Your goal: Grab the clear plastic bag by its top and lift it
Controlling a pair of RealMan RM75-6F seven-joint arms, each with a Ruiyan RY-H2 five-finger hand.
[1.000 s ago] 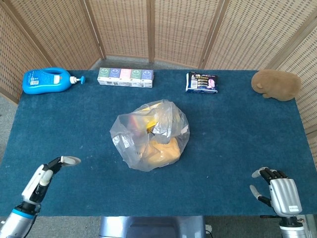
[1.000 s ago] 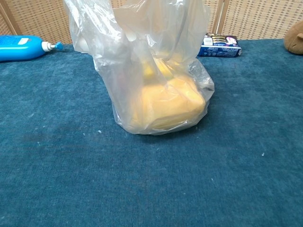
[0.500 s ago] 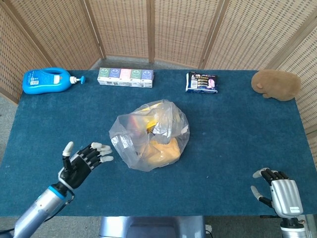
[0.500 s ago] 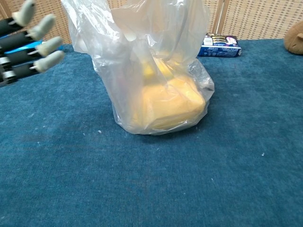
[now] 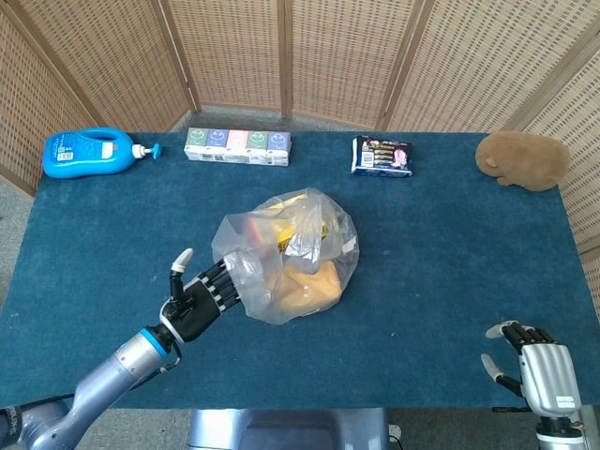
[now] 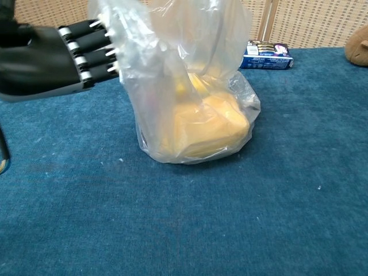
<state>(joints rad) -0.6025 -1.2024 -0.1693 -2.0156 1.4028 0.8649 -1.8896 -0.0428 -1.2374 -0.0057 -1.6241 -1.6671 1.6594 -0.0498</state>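
The clear plastic bag (image 5: 292, 251) stands in the middle of the blue table (image 5: 441, 244) with yellow items inside; its loose top rises out of the chest view, where the bag (image 6: 195, 109) fills the centre. My left hand (image 5: 199, 302) is at the bag's left side, thumb up and apart. Its straight fingers (image 6: 92, 53) press into the plastic and dent it inward, with no fold pinched that I can see. Held low at the table's near right corner, my right hand (image 5: 541, 370) has nothing in it and its fingers apart.
Along the far edge lie a blue pump bottle (image 5: 89, 153), a row of small cartons (image 5: 237, 145), a dark snack packet (image 5: 382, 156) and a brown plush toy (image 5: 522, 159). Wicker screens stand behind the table.
My left hand has swept right across the table from the near left corner to the bag's left side, and its fingers now push the plastic in. The right hand has barely moved.
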